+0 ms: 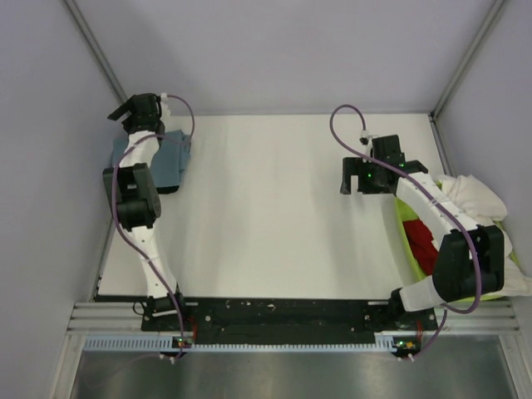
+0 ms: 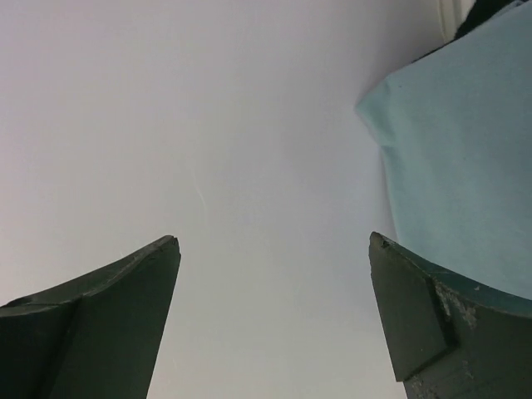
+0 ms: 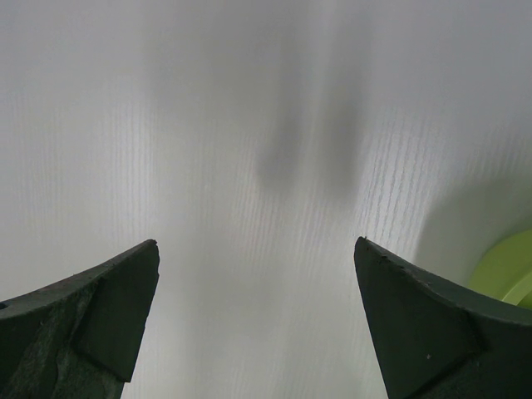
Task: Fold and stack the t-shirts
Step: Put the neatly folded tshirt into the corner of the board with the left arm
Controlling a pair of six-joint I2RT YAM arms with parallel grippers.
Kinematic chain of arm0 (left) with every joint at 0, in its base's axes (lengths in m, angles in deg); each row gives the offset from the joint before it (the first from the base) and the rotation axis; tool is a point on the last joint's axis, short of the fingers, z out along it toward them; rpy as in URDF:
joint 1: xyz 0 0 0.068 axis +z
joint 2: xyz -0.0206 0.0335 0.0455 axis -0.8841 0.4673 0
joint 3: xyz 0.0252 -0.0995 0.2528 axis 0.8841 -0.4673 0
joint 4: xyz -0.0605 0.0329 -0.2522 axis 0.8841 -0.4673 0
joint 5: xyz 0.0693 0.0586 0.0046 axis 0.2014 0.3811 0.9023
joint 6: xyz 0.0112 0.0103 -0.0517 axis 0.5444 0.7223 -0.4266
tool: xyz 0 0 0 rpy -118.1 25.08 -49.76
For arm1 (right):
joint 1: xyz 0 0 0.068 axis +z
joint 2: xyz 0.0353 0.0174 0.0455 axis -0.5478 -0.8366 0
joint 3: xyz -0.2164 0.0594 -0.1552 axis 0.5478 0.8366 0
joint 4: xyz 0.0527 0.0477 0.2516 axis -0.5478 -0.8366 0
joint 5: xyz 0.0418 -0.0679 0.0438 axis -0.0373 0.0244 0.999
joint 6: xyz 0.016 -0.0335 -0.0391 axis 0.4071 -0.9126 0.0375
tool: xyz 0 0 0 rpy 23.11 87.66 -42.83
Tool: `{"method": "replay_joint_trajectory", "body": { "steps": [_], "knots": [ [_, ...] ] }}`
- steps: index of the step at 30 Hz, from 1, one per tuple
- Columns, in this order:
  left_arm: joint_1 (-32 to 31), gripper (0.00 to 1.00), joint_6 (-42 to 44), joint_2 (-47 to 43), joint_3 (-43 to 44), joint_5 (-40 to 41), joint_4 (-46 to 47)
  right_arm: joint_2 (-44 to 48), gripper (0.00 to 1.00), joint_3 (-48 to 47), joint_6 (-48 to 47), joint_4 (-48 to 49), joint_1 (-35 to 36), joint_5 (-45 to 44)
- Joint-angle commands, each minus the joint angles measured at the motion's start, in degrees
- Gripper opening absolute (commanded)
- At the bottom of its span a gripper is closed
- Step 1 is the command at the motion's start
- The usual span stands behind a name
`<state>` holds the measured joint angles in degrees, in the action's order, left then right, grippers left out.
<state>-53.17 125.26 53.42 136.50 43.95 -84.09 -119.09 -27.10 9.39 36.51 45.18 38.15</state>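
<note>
Both claws are wide open w/ nothing held. Left claw [image 2: 274, 241] sits by the folded slate-blue tee [image 1: 170, 158] at the tabletop's [image 1: 274, 208] far-left, prob the stack base. Right claw [image 3: 256, 241] hovers near the lime bin [image 1: 402, 226] w/ the white tee [image 1: 474, 195] + red tee [image 1: 424, 241], imo the next pick.

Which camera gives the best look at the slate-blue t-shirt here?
Top external: the slate-blue t-shirt lies folded at the far left of the table, partly under the left arm. Left wrist catches only one corner of it; right wrist shows none of it.
</note>
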Motion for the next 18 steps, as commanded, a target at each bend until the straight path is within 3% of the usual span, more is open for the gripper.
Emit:
{"method": "replay_joint_trajectory", "body": {
  "steps": [1, 3, 7, 9, 11, 15, 18],
  "knots": [
    [-3.8, 0.97, -9.1, -7.6, 0.6, -1.2, -4.2, 0.3, 0.99, -0.3, -0.8, 0.2, 0.5, 0.7],
    [-6.2, 0.93, -13.9, -11.9, -5.6, -5.5, -8.9, 0.1, 0.99, 0.0, -0.8, 0.1, 0.7, 0.6],
    [-8.7, 0.59, -24.7, -15.0, -11.7, -16.8, -23.5, -0.6, 0.99, -0.5, -0.8, 0.0, 1.0, 1.0],
    [-10.8, 0.57, -29.5, -14.7, -12.8, -20.8, -28.8, -1.0, 0.99, -0.6, -0.9, 0.2, 1.0, 1.2],
    [-11.3, 0.62, -31.9, -14.6, -15.1, -21.8, -29.6, -1.3, 0.99, -0.7, -1.0, 0.1, 1.1, 1.4],
    [-12.7, 0.66, -31.5, -12.7, -19.7, -15.2, -25.7, -1.9, 0.99, -0.7, -0.9, 0.1, 1.2, 2.3],
    [-12.8, 0.56, -30.3, -11.1, -21.1, -9.8, -21.8, -2.0, 0.99, -0.7, -1.0, 0.1, 1.3, 2.6]
  ]
}}
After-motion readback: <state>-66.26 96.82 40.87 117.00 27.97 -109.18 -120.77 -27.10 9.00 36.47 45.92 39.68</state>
